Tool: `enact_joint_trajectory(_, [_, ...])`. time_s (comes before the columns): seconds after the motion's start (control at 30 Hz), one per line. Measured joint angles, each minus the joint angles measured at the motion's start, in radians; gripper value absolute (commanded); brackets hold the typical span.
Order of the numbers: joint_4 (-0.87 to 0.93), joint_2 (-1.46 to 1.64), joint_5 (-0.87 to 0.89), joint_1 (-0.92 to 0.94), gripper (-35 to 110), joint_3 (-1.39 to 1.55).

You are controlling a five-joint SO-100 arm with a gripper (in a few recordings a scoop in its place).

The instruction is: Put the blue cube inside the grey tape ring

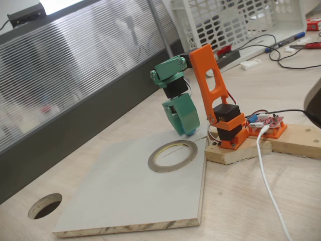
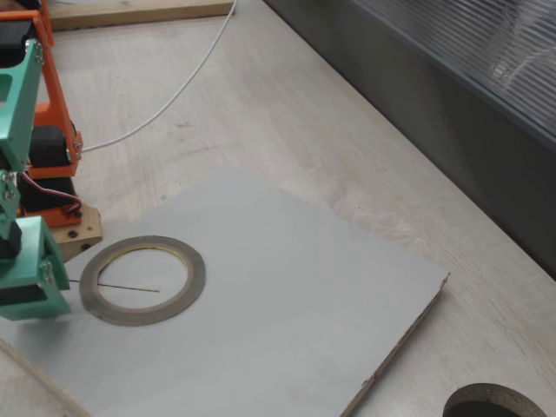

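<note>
My green gripper [image 1: 188, 131] hangs tips-down just above the grey board [image 1: 125, 201], at the far rim of the grey tape ring [image 1: 170, 169]. A sliver of bright blue, the blue cube [image 1: 192, 132], peeks out between the closed jaw tips. The ring lies flat on the board, and a thin dark line crosses its otherwise bare middle. In the other fixed view the gripper [image 2: 39, 311] stands at the left edge, right beside the ring [image 2: 193, 287], and the jaws hide the cube.
The orange arm base [image 1: 228, 128] is clamped on wooden blocks right of the ring, with a red circuit board [image 1: 271, 122] and a white cable [image 1: 268, 186]. A dark round hole [image 1: 45, 206] sits in the table beyond the board's left corner. A grey partition runs along the back.
</note>
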Motion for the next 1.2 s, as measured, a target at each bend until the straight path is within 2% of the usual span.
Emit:
enact_joint_trajectory(0.27, [0.005, 0.278, 0.0, 0.0, 5, 0.0])
enact_joint_trajectory(0.83, [0.0, 0.321, 0.0, -0.017, 4, 0.003])
enact_joint_trajectory(0.93, [0.003, 0.35, 0.0, -0.103, 4, 0.003])
enact_joint_trajectory(1.2, [0.003, 0.437, 0.006, -0.469, 4, 0.003])
